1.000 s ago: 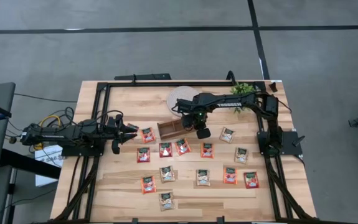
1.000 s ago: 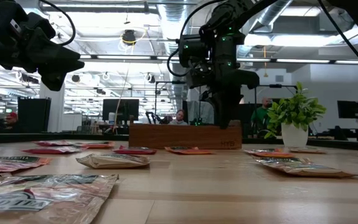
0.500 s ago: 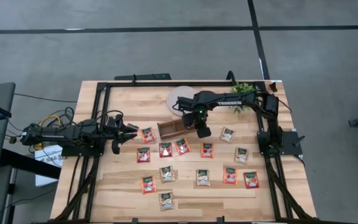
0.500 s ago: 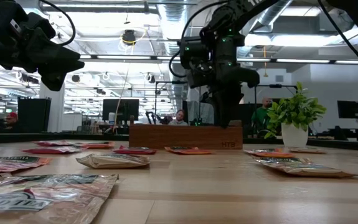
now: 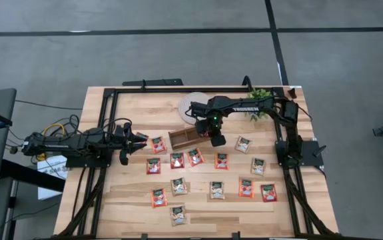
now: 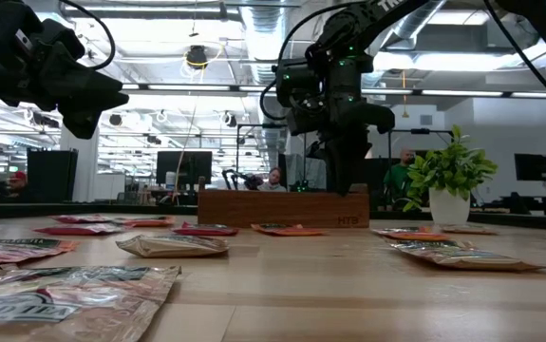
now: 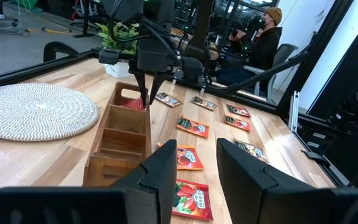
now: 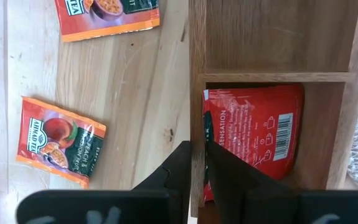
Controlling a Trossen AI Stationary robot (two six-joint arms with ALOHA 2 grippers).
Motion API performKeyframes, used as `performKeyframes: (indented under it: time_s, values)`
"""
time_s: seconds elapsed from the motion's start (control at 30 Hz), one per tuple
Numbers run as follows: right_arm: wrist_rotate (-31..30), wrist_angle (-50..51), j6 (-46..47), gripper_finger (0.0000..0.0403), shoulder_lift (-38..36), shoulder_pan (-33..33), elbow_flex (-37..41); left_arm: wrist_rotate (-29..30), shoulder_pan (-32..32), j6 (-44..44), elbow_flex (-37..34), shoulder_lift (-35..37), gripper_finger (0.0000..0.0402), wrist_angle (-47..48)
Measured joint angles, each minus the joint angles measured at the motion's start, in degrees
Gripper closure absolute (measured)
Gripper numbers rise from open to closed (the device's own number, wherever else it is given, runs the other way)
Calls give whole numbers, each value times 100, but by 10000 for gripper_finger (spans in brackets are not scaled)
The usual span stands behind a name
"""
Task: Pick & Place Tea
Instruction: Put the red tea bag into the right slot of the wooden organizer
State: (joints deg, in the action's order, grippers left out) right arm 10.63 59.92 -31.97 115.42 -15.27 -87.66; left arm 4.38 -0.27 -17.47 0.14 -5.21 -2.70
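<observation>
A red-orange tea sachet [image 8: 259, 137] sits in the right-end compartment of the brown wooden tray [image 5: 183, 138], its barcode side facing the wrist camera. My right gripper [image 8: 205, 163] points down over that compartment and is nearly shut astride the tray's long wall; it also shows in the high view [image 5: 214, 139] and the left wrist view [image 7: 146, 94]. Several more sachets, red-orange and pale tan, such as one [image 5: 177, 160], lie flat on the table. My left gripper [image 7: 207, 180] waits open and level at the table's left side [image 5: 138, 140]. My right gripper has the tray's long wall between its two fingers. The fingers come from above and point down on either side of the wall. The sachet spreads away from the fingers down inside the compartment, against its floor and walls.
A round white woven disc [image 5: 192, 105] lies just behind the tray. A small potted plant [image 5: 261, 99] stands at the far right. A black frame [image 5: 111, 93] rims the table. People sit at desks beyond the far edge [image 6: 274, 178].
</observation>
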Motion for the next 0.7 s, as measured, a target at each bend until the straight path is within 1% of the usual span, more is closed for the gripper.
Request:
performKeyframes:
  time_s: [0.2,0.37,0.7]
  values:
    - [13,4,0,360,0,0,0,0,-2,0,0,0,296,-2]
    - [192,14,1,360,0,0,0,0,0,0,0,0,296,-2]
    - [250,55,0,360,0,-13,0,0,-2,0,0,1,296,-2]
